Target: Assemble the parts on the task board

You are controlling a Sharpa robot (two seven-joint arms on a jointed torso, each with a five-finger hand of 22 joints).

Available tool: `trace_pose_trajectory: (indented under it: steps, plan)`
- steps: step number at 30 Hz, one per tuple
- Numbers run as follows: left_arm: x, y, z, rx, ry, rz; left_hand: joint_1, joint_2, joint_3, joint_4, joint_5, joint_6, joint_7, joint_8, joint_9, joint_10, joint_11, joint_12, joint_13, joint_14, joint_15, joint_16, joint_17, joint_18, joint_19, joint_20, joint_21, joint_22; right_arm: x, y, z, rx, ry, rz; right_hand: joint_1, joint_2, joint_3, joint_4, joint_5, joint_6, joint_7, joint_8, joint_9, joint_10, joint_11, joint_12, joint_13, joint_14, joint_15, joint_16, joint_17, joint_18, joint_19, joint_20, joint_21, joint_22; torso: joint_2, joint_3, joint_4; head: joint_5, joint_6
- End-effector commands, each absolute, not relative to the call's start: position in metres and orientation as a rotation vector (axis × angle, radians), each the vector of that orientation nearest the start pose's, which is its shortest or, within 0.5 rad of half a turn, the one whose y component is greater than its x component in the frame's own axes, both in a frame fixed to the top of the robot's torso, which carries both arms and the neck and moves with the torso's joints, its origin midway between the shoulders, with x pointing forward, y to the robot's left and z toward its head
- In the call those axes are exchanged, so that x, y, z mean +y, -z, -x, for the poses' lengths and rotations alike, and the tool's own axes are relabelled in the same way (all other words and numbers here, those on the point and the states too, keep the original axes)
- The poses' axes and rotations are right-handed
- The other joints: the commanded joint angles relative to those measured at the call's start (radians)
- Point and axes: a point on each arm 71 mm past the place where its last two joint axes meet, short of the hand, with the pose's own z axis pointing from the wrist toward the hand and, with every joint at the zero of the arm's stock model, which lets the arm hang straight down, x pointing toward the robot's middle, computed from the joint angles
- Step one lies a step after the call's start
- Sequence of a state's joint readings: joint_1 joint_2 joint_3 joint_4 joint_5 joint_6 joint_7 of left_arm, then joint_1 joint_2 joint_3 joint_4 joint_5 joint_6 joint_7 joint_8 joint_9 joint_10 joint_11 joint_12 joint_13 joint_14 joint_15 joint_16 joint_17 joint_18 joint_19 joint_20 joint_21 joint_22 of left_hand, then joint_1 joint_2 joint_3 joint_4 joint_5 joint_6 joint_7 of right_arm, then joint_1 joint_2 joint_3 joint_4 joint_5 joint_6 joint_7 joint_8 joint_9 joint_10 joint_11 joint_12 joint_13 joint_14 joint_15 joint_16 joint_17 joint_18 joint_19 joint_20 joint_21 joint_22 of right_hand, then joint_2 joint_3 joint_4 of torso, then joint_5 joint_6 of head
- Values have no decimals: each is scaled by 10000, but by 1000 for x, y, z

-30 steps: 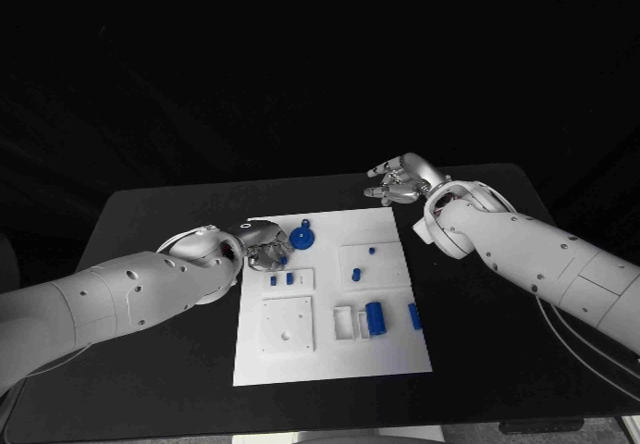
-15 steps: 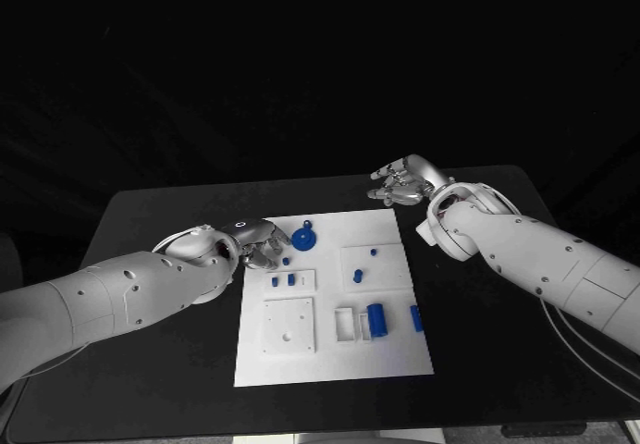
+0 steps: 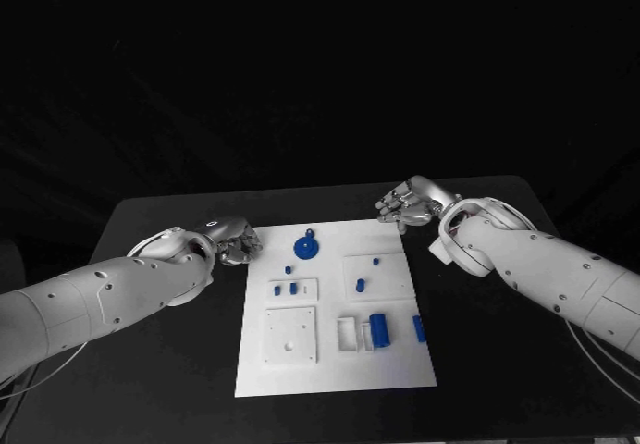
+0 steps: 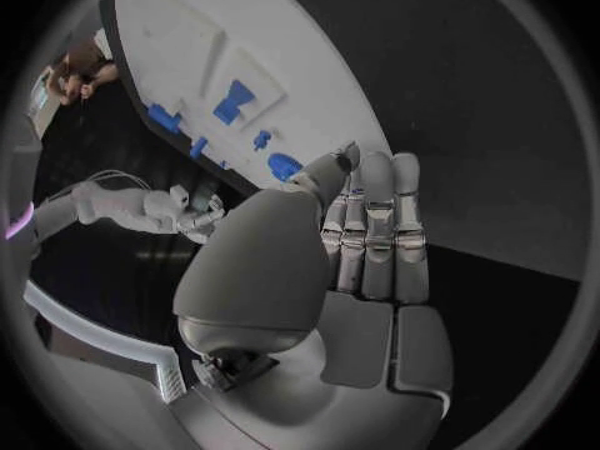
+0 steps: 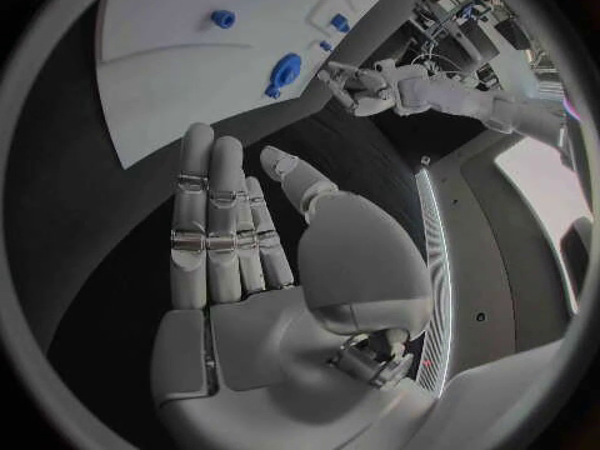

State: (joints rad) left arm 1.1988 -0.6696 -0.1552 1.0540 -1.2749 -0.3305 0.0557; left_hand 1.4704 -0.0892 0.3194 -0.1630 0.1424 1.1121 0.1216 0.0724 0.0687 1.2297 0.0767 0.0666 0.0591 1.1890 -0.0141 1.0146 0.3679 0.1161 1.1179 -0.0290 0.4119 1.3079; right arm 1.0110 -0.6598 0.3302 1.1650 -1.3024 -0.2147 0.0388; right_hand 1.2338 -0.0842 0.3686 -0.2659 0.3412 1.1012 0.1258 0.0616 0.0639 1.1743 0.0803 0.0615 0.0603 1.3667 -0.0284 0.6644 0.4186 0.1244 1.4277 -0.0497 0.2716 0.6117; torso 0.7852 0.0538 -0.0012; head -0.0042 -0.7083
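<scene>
You have the white task board (image 3: pixel 334 356) lying flat in the middle of the black table (image 3: pixel 160 370). On it sit small blue parts: a round disc with a tab (image 3: pixel 305 246) near the far edge, short pegs (image 3: pixel 286 289) beside a raised square, and cylinders (image 3: pixel 379 329) in slots. Your left robot hand (image 3: pixel 229 242) and right robot hand (image 3: pixel 411 201) flank the far corners, fingers straight, holding nothing.

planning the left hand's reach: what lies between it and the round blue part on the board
In the head view, only bare white task board lies between the left hand and the round blue part.
</scene>
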Motion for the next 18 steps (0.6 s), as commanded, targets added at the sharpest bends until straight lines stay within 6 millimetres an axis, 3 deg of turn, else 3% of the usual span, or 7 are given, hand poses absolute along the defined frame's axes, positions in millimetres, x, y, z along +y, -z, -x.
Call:
trace_pose_trajectory:
  steps: [1,6,11,12,17,18]
  plan:
    - [268,234,-549,16841,6846,2990,-108,94,-28,-10,-66,85,-20,-65,1,223,-68,2,-2,-127,-5,-344,-123,-59,-212,-11,-87,193,-220,195,-544,16769,-7462,-286,-189,-37,252,-89,-131,85,-44,1,10,97,-5,-29,-16,113,-11,470,561,166,-22,-16,524,652,-2,0,4,23,103]
    - [275,214,-550,15727,8699,4703,-382,369,-279,56,-63,-74,32,-81,-14,8,-17,-39,-5,21,40,-1475,-470,-198,-256,-10,-682,-168,-214,201,-534,16942,-6299,1631,-192,-107,307,-86,-400,69,-83,8,10,39,-14,-20,-11,242,14,823,1149,207,-51,17,985,1314,11,-16,-3,143,248]
    - [276,202,-546,15078,10125,5764,-563,351,-305,150,-130,-242,109,-94,-26,-498,160,-56,-8,-352,234,-2866,-1006,-282,-646,166,-1429,-685,-207,207,-525,16983,-5423,2886,-194,-215,161,-53,-646,-116,-106,4,-5,-185,30,-29,-13,303,43,872,1309,208,-21,42,1042,1461,-6,-12,4,264,279]
    - [276,199,-545,14977,10441,6030,-664,317,-286,206,-104,-328,131,-113,-37,-707,251,-71,-12,-767,390,-3577,-1306,-358,-996,297,-1800,-934,-205,208,-523,16958,-5241,3126,-186,-235,122,-44,-710,-132,-110,3,-5,-211,34,-29,-13,310,45,873,1333,213,-12,46,1039,1474,1,0,-5,299,292]
    - [273,193,-540,14699,11721,7149,-796,285,-453,390,-62,-662,183,-89,-47,-1214,470,-63,-16,-643,874,-6627,-2471,-423,-1411,789,-3261,-2371,-197,212,-515,16873,-4518,4012,-136,-316,-98,50,-913,-192,-146,4,-6,-315,42,-27,-11,463,48,949,1498,257,166,57,1049,1527,7,-30,-6,330,310]
    - [272,192,-539,14657,11952,7330,-771,327,-554,431,-71,-686,191,-84,-44,-1242,493,-57,-13,-307,941,-7486,-2679,-378,-1385,911,-3567,-2908,-196,214,-513,16871,-4391,4171,-118,-327,-138,80,-935,-191,-147,6,-5,-315,40,-27,-10,486,47,955,1549,267,213,59,1045,1543,11,-36,-1,329,305]
